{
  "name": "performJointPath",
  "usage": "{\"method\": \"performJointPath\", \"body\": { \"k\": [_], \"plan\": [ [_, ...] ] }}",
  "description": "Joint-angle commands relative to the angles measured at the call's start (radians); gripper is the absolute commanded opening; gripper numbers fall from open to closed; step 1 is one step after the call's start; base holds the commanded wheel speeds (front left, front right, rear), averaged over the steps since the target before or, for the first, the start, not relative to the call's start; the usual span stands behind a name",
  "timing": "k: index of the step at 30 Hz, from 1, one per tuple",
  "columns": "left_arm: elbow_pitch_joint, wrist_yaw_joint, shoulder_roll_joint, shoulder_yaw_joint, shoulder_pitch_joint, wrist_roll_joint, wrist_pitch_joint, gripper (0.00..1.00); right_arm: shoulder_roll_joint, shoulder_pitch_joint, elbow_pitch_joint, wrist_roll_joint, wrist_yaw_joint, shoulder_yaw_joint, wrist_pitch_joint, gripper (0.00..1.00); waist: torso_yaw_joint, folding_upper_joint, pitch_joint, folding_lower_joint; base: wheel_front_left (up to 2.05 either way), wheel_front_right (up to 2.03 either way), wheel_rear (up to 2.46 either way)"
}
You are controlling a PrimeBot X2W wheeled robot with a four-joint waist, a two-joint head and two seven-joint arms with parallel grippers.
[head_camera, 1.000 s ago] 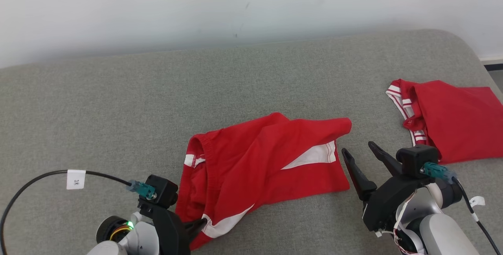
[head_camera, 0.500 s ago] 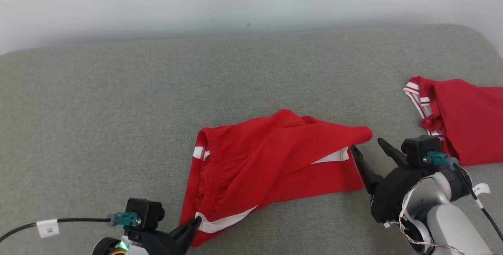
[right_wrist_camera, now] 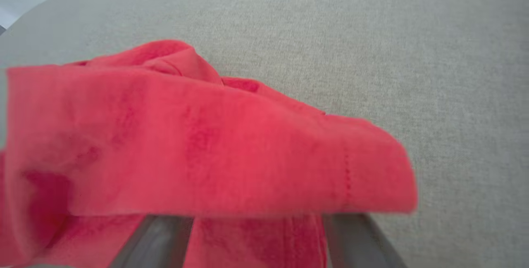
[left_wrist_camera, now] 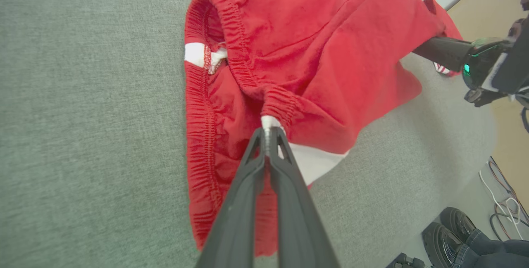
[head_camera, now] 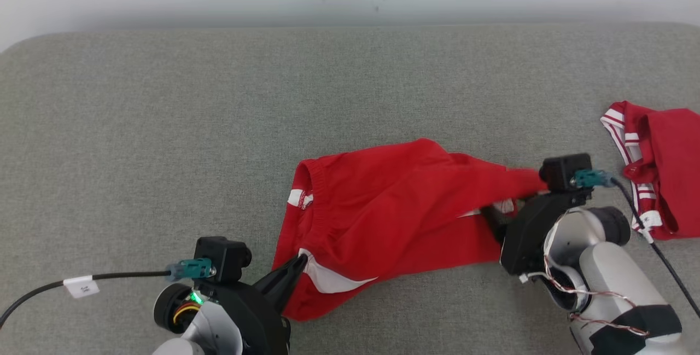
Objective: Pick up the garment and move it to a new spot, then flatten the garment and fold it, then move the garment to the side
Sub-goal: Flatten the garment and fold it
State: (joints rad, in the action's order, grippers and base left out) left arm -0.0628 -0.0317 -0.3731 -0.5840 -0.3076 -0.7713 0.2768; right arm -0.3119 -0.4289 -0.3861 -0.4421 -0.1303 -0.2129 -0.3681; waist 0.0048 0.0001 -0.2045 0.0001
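Red shorts (head_camera: 394, 202) lie crumpled in the lower middle of the head view on a grey fabric worktop (head_camera: 164, 125). The left gripper (head_camera: 298, 262) is clamped tight on the waistband corner beside a white stripe at the shorts' lower left. In the left wrist view its two fingers (left_wrist_camera: 256, 185) meet on that white edge. The right gripper (head_camera: 506, 207) is spread wide at the shorts' right end, holding nothing. In the right wrist view its fingers (right_wrist_camera: 157, 239) stand well apart, a loose red flap draped over their tips. A second red garment (head_camera: 664, 174) with striped trim lies at the right edge of the head view, apart from the shorts.
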Motion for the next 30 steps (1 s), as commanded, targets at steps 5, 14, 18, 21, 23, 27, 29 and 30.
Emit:
{"method": "performJointPath", "body": {
  "k": [5, 14, 18, 21, 23, 27, 29, 30],
  "plan": [
    [-0.008, -0.007, 0.009, -0.003, -0.018, 0.001, -0.007, 0.0, 0.0, -0.04, -0.009, -0.007, -0.001, 0.007, 0.067, 1.0, 0.001, -0.0001, 0.001, -0.0001, 0.0, 0.0, 0.0],
    [-0.01, -0.008, 0.007, -0.005, -0.025, -0.007, -0.002, 0.0, -0.01, -0.075, -0.104, 0.002, -0.001, -0.009, -0.017, 1.0, 0.006, -0.0001, -0.01, -0.0001, 0.0, 0.0, 0.0],
    [-0.01, -0.006, 0.009, -0.007, -0.029, -0.008, 0.0, 0.0, -0.014, -0.089, -0.14, 0.0, -0.001, -0.007, -0.052, 1.0, 0.012, -0.0001, -0.018, -0.0001, 0.0, 0.0, 0.0],
    [-0.011, -0.008, 0.009, -0.009, -0.034, -0.008, 0.002, 0.0, -0.009, -0.099, -0.155, -0.01, -0.001, -0.007, -0.077, 1.0, 0.017, -0.0001, -0.021, -0.0001, 0.0, 0.0, 0.0],
    [-0.011, -0.009, 0.009, -0.01, -0.034, -0.009, 0.002, 0.0, -0.002, -0.101, -0.151, -0.02, -0.001, -0.011, -0.086, 1.0, 0.02, -0.0001, -0.022, -0.0001, 0.0, 0.0, 0.0],
    [-0.013, -0.009, 0.009, -0.011, -0.034, -0.01, -0.003, 0.0, -0.006, -0.091, -0.134, -0.018, -0.001, -0.013, -0.073, 0.77, 0.022, -0.0001, -0.02, -0.0001, 0.0, 0.0, 0.0],
    [-0.012, -0.009, 0.011, -0.012, -0.029, -0.012, -0.006, 0.0, -0.011, -0.076, -0.122, -0.001, -0.001, -0.006, -0.061, 0.87, 0.022, -0.0001, -0.016, -0.0001, 0.0, 0.0, 0.0],
    [-0.011, -0.008, 0.011, -0.012, -0.025, -0.013, -0.008, 0.0, -0.012, -0.068, -0.113, 0.009, -0.001, -0.002, -0.06, 0.9, 0.022, -0.0001, -0.013, -0.0001, 0.0, 0.0, 0.0]
  ]
}}
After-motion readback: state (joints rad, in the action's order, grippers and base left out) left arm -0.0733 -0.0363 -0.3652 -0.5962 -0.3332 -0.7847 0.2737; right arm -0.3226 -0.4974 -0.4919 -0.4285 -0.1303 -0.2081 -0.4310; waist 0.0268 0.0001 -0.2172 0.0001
